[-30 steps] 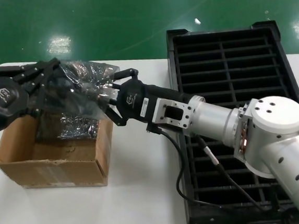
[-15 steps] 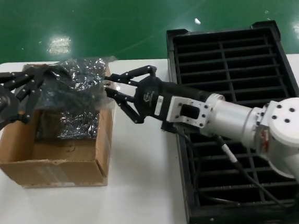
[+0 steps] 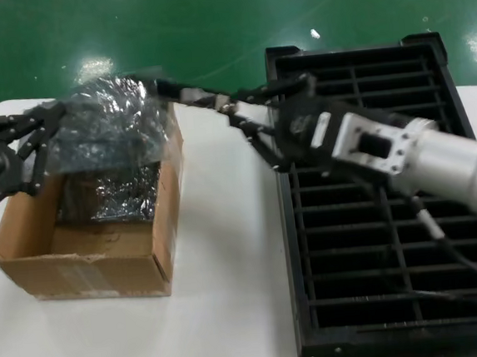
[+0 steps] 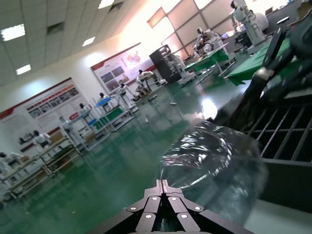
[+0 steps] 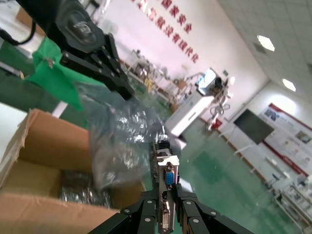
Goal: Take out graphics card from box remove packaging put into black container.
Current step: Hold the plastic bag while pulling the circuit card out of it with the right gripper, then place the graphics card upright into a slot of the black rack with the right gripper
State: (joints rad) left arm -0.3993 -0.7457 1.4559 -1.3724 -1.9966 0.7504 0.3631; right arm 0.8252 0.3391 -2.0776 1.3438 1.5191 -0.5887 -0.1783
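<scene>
Crinkly translucent packaging, silver-bracketed graphics card

Box left of black container; bundles seemingly inside box.

Bright, even overhead light in the head view, and the green floor throws back white glare spots along the top. The right gripper smears with motion blur, its fingers streaked across the table. The packaging sparkles with small highlights. Soft, faint shadows under the box. In the left wrist view, ceiling panels burn white and a window wall washes out the far hall; the bag up close is soft, out of focus. In the right wrist view the graphics card reads sharp while the background hall tilts and blooms with glare.
</scene>
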